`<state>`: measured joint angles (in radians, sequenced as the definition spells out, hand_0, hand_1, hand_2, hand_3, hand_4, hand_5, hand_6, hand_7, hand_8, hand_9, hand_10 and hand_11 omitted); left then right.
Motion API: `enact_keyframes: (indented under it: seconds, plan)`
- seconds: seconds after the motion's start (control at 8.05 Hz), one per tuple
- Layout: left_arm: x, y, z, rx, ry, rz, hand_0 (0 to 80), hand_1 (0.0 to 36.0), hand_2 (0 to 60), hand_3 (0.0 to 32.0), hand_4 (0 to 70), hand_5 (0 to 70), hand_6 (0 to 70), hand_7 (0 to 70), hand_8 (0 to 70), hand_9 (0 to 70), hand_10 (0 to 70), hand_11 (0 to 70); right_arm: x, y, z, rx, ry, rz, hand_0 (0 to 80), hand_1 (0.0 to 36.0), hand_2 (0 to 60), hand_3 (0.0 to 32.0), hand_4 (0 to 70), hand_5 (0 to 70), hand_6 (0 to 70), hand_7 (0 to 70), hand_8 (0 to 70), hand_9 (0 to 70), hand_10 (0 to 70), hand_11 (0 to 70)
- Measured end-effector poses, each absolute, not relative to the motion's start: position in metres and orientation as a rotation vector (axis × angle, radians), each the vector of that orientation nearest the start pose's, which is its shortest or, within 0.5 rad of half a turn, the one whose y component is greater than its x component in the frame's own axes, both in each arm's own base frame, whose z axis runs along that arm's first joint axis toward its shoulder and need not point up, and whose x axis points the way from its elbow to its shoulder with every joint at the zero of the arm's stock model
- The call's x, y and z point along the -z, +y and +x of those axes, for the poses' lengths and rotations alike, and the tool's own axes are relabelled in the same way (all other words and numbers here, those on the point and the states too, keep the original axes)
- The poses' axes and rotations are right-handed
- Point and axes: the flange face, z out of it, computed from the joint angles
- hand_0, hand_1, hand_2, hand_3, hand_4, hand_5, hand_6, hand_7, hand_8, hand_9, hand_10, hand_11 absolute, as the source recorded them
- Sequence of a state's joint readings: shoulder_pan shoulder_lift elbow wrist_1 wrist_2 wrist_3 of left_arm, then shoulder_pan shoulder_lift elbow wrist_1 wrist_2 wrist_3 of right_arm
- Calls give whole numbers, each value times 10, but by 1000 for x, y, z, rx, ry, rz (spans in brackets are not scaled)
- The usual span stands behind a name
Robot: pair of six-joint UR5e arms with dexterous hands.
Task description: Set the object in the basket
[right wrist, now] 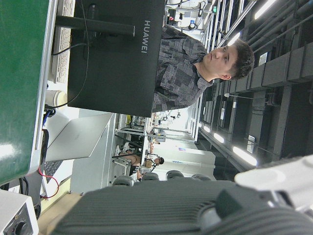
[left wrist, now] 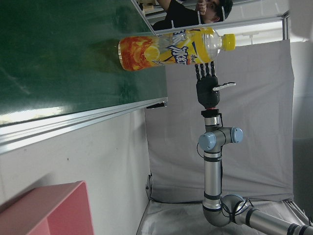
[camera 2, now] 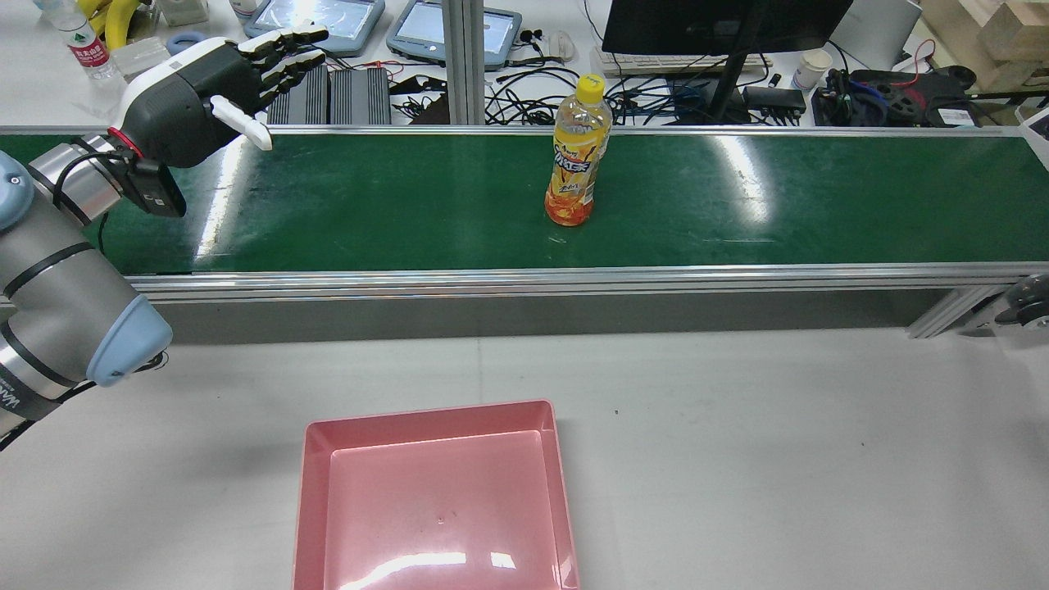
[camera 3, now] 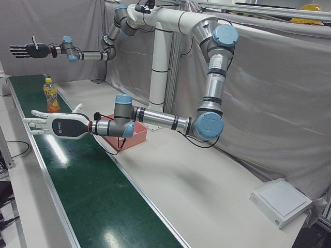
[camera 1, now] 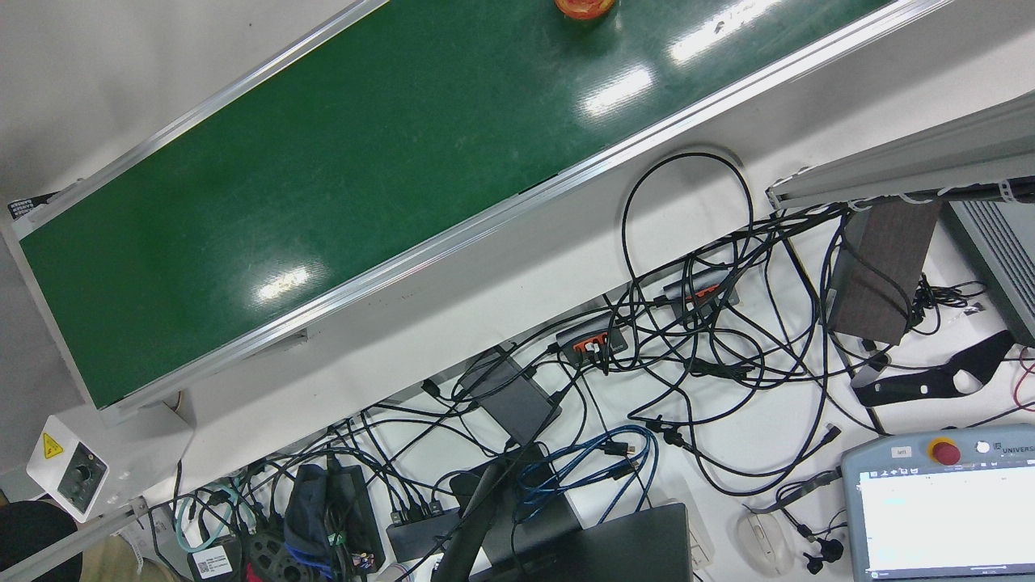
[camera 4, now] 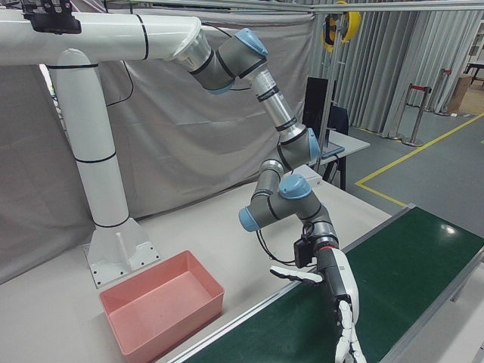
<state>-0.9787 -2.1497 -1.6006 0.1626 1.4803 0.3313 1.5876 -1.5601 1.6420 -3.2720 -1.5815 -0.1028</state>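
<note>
Front view: only the orange base of the drink bottle (camera 1: 584, 6) shows, at the top edge, standing on the green conveyor belt (camera 1: 323, 202).

Rear view: the bottle stands upright about mid-belt. It is clear plastic with yellow-orange drink inside, a yellow cap and a yellow-and-orange fruit label. The left hand (camera 2: 205, 90) hovers over the belt's left end, well apart from the bottle, with its fingers (camera 2: 283, 57) stretched out and apart and holding nothing. The pink basket (camera 2: 426, 416) sits on the white bench (camera 2: 737, 451) on the near side of the belt.

Left-front view: the left hand is flat above the belt with the bottle beyond it. Farther off, the right hand (camera 3: 28, 50) is raised high, its fingers spread and holding nothing.

Right-front view: the left hand is over the belt, fingers splayed, with the basket on the bench beside it.

Left hand view: the bottle fills the upper part, the label's orange slices are clear to see, and the right hand is open behind it.

Right hand view: a strip of belt, a monitor (right wrist: 117, 54) and a person (right wrist: 195, 63) show; the bottle is not visible.
</note>
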Motion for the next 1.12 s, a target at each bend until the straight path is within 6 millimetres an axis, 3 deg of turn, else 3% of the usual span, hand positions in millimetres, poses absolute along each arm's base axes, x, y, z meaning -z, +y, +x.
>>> enact_keyframes:
  seconds: [1.12]
  plan:
    - [-339,-649,265,1376,2351,-242,584,17,0,22,129,151,4,7,71,93,2,16,-660,-488,140,2325,2213,-120,0,0,0,0,0,0,0,0,0,0,0,0]
